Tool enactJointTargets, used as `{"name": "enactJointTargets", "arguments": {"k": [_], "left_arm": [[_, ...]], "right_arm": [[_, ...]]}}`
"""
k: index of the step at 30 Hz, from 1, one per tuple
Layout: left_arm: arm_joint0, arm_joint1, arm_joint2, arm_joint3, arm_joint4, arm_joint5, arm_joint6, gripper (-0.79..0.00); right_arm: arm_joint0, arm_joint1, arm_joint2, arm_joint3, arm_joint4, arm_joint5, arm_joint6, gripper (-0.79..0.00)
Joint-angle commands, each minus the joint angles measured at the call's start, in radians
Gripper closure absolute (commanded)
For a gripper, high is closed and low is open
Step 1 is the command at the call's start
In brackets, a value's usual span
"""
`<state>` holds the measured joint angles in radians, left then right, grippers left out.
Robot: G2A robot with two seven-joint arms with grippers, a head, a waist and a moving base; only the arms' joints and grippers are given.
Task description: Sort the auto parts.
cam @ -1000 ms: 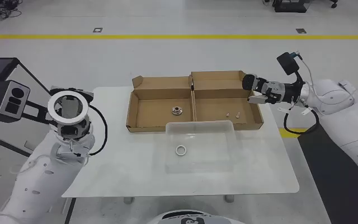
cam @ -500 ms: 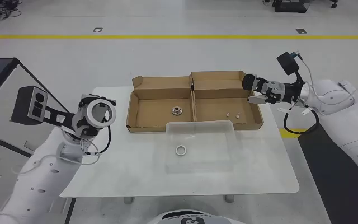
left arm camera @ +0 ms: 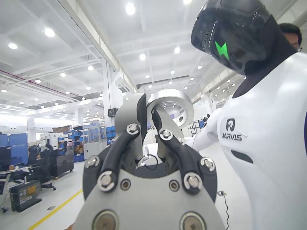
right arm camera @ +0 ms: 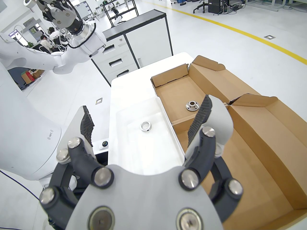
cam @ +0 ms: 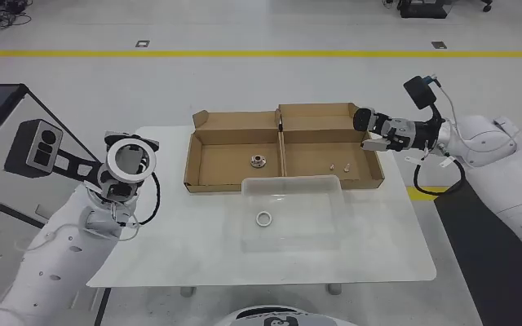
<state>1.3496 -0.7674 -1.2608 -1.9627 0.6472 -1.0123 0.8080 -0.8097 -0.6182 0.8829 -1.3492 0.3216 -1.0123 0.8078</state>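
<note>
Left claw (left arm camera: 149, 116) is closed on the wall of a big metal ring (left arm camera: 168, 95), with one finger inside the ring and the other outside. It is held high, pointing upward, by the left edge of the bench (cam: 204, 253). From the top the ring (cam: 130, 143) faces the camera and covers most of this claw, so its fingers are hard to make out there.

Right claw (right arm camera: 146, 106) is open wide and holds nothing. It hangs at the right end of the box (cam: 192, 163), above the far right corner (cam: 369, 132).

On the white bench the cardboard box is the biggest thing. It is open on top and has two compartments side by side, with flaps standing up at the far side. In the right wrist view its near corner is cut off by the picture edge.

A clear tray (cam: 326, 236) stands just in front of the box. Its walls are faint, and I cannot tell if it touches the box. A small ring (cam: 263, 218) lies flat in it, left of the middle.

In the left compartment a flange (cam: 258, 160) lies near the centre, hub upward. In the right compartment two tiny parts (cam: 340, 167) lie close together near the front wall. They are too small to say what they are, and in the right wrist view a finger hides them.
</note>
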Motion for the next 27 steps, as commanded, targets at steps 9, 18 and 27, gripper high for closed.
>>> {"name": "enactJointTargets", "arguments": {"k": [9,18,27], "left_arm": [[0.004,-0.011,-0.015,-0.005,-0.008,0.0,0.0,0.0],[0.004,-0.011,-0.015,-0.005,-0.008,0.0,0.0,0.0],[-0.001,-0.014,-0.014,-0.013,0.002,0.016,-0.07,0.0]], "right_arm": [[0.0,0.0,0.0,0.0,0.0,0.0,0.0,-0.785],[0.0,0.0,0.0,0.0,0.0,0.0,0.0,-0.785],[0.0,0.0,0.0,0.0,0.0,0.0,0.0,-0.785]]}}
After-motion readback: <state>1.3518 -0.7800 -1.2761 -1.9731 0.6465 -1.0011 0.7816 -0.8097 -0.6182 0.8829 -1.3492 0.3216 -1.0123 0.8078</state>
